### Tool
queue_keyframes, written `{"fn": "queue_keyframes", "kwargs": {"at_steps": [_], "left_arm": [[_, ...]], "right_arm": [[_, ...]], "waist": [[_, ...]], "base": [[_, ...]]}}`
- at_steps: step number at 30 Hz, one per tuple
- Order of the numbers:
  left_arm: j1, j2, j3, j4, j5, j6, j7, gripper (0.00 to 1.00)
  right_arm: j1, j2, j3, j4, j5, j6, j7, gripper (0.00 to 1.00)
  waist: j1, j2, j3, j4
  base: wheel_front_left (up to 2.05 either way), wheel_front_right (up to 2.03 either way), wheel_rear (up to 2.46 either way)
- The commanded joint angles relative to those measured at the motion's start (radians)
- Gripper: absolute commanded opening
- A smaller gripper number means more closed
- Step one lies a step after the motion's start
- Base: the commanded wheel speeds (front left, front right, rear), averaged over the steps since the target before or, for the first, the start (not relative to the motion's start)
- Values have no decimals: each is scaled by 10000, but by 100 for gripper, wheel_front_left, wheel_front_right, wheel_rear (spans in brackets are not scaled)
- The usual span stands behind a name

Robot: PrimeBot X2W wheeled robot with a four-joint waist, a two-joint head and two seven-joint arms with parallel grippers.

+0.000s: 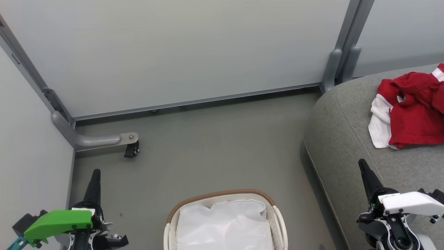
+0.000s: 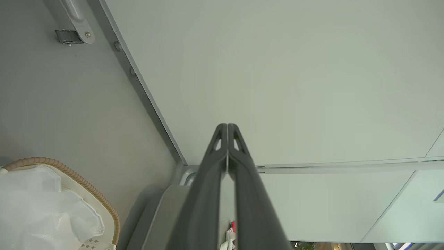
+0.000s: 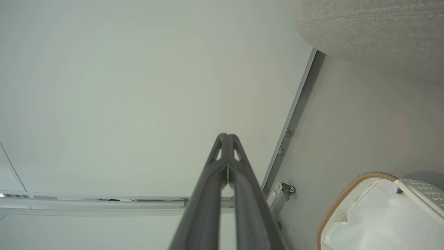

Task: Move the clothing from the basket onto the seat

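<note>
On the grey seat [image 1: 343, 146] at the right, toward the far wall, the red clothing [image 1: 416, 118] lies in a rumpled heap, with white trim showing along its left edge. The basket [image 1: 222, 195] stands on the floor [image 1: 215, 139] close to the robot, just left of the seat's rounded side, and holds its white liner cloth [image 1: 223, 222]. The left pincer [image 1: 96, 172] hangs over the floor at the near left, its two dark fingers pressed together into one point. The right pincer [image 1: 361, 163] shows against the near part of the seat, apart from the clothing, its fingers likewise together and gripping nothing. Pale partition panels [image 1: 173, 52] close off the far side, and a small caster [image 1: 131, 150] sits under a metal foot at the far left.
</note>
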Motion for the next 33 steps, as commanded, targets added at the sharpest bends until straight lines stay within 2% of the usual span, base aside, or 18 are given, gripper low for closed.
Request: {"fn": "queue_keyframes", "kwargs": {"at_steps": [1, 19, 33], "left_arm": [[-216, 46, 64, -78, -187, -65, 53, 0], [-345, 51, 210, -115, -1331, -140, 380, 0], [-322, 51, 202, -110, -1301, -140, 379, 0]], "right_arm": [[-112, -62, -55, -93, 209, 1, 81, 0], [-101, -72, -188, -202, 1455, 0, 399, 0], [-98, -71, -183, -196, 1429, 0, 378, 0]], "waist": [[0, 0, 1, -3], [0, 0, 11, -47], [0, 0, 12, -48]], "base": [[0, 0, 0], [0, 0, 0], [0, 0, 0]]}}
